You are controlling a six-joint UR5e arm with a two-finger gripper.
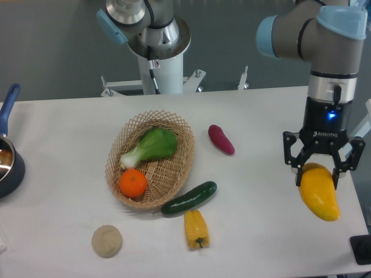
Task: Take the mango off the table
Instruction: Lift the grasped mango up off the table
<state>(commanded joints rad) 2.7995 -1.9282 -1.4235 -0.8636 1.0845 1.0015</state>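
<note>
Your pincer grips the mango, fingers closed on its upper end.
It hangs over the table near the right edge; cucumber and pepper lie close together.

I count one mango, one yellow bell pepper, one cucumber, one purple sweet potato. One wicker basket holding one orange and one bok choy. One round beige disc. One dark pan at my frame's edge.
</note>
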